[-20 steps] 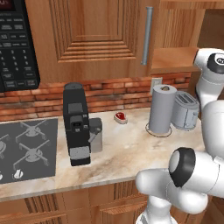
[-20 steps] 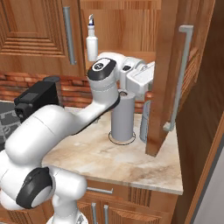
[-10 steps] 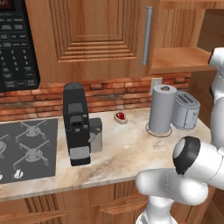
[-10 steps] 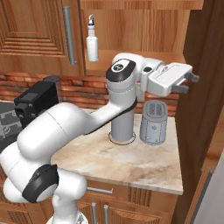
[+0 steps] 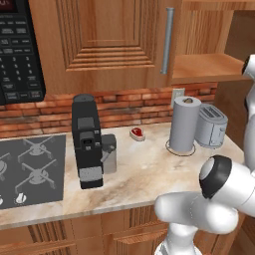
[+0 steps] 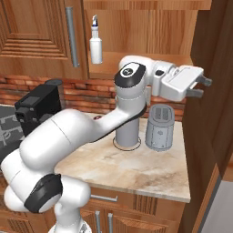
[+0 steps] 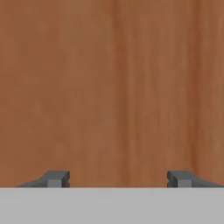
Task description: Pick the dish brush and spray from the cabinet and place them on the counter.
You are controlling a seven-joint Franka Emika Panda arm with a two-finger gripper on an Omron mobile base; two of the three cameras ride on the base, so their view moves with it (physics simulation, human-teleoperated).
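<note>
1. Cabinet (image 6: 141, 36): upper wall unit, right bay open w/ wooden shelf inside; closed panelled door to the left of the bay carries a long grey bar handle (image 5: 169, 41). An open door panel (image 6: 214, 77) stands edge-on at the right of the bay, dark wood.
2. Counter (image 5: 144, 169): beige-pink marbled top, runs below the cabinet; wood fronts under it.
3. Arm: rises from lower left in right base view, elbow in front of the cabinet bay, wrist reaching right toward the open door panel.
4. Stovetop (image 5: 30, 167): grey, far left of the counter, well away from the open bay.
5. Coffee machine (image 5: 87, 142): black, upright on the counter under the closed cabinet door.
6. Paper towel roll (image 5: 184, 124): grey, upright on the counter below the open bay; toaster (image 5: 211, 125) just beside it on its right, nearer the open door.
7. Gripper (image 6: 204, 87): level w/ the cabinet shelf, tips right up against the open door panel. Hand view: plain wood grain close ahead, fingertips (image 7: 56, 179) set wide apart. Jaws open, nothing between them.
8. Spray (image 6: 95, 42): slim white bottle, upright on the cabinet shelf at the left end of the bay, just beside the bar handle; well apart from the gripper.
9. Small red item (image 5: 137, 133): on the counter by the brick wall, below the cabinet handle.
10. Dish brush: cannot locate it.
</note>
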